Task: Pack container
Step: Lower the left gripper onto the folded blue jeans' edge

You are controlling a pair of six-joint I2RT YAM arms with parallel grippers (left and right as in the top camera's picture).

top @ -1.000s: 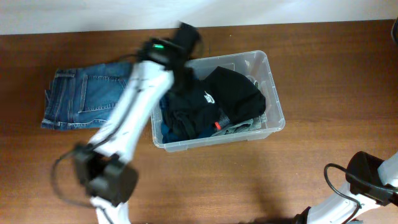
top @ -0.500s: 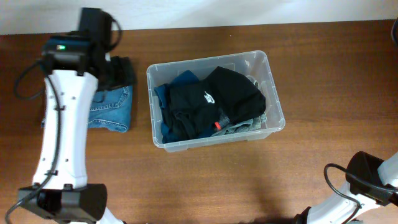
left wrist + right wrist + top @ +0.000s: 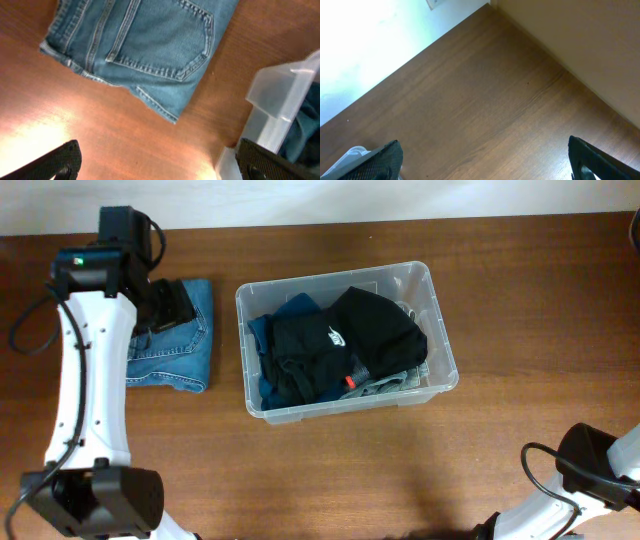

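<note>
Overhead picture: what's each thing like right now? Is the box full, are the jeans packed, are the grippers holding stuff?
container: no lid, partly filled.
black top: crumpled inside the container.
jeans: folded, flat on the table, outside the container.
left gripper: open, empty.
right gripper: open, empty.

container: clear, smooth plastic
jeans: blue denim cloth
surface: brown wood, slight sheen
black garment: matt cloth
</note>
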